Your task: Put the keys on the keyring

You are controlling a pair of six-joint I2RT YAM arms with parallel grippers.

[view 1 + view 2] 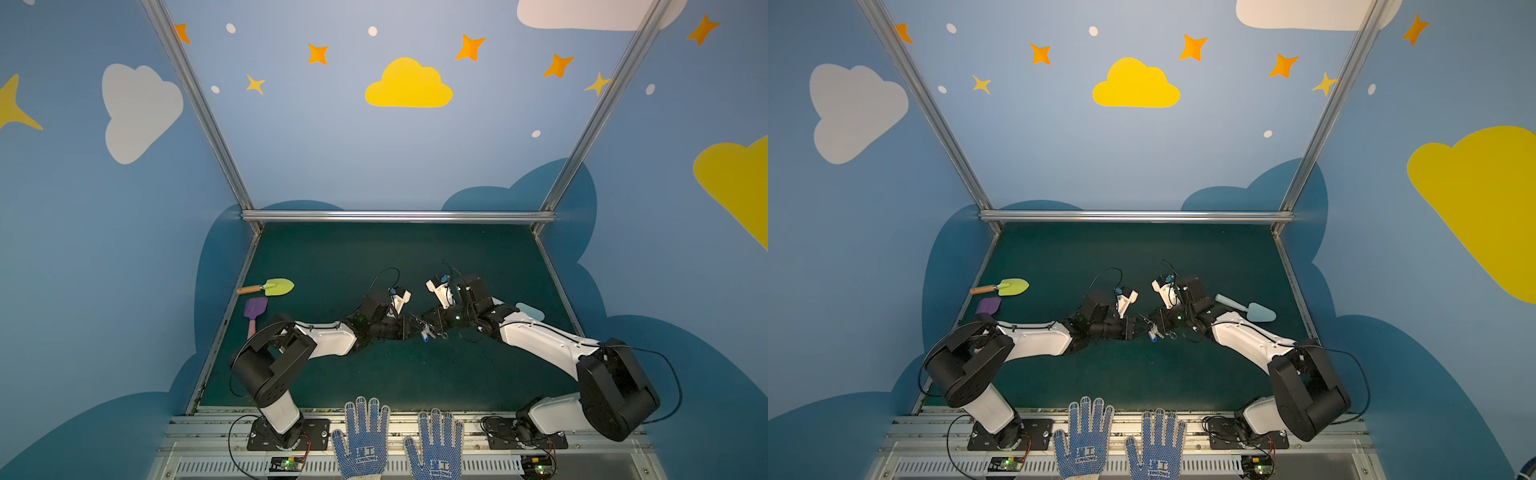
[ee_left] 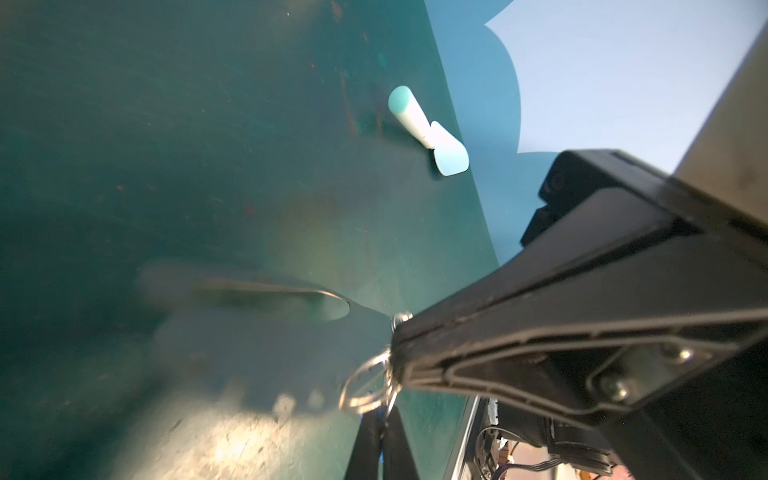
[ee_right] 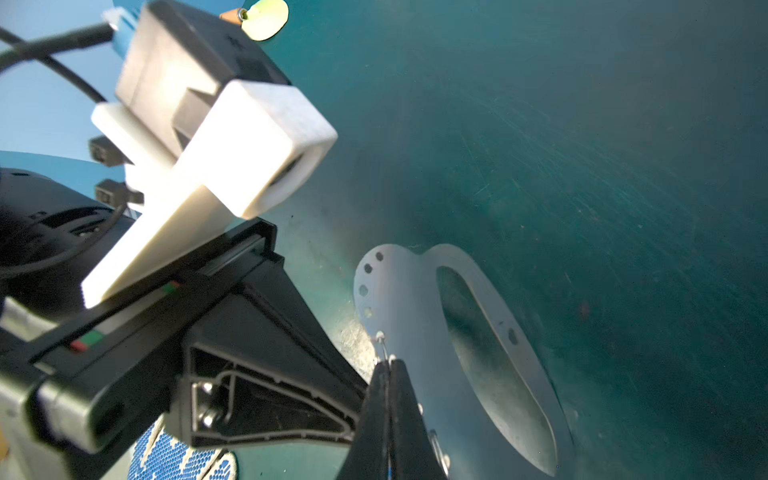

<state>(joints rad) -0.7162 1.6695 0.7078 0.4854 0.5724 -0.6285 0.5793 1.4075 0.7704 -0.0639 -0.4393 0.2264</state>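
Pinching a wire ring at the holed edge of the keyring (image 3: 407,316), the right gripper (image 3: 388,374) had its fingers pressed together, as its wrist view showed. The left gripper (image 2: 380,424) was likewise closed, with a wire ring of the same plate running in between its fingertips. Both tips met nose to nose above the middle of the worktop (image 1: 374,374), and the plate between them appeared clear of the surface. The keys (image 1: 425,336) hung just under that meeting point in both top views, blue tag lowest; which ring carried them could not be made out. Each arm reached inward from its base at the front edge, elbow raised high and forearm sloping down toward the centre. The plate was edge-on and barely legible from above, and blurred in the left wrist view. A pale blue spade (image 1: 1252,309) lay near the right edge, partly behind the right arm. A green trowel (image 1: 274,286) and a purple spade (image 1: 254,309) lay near the left edge.
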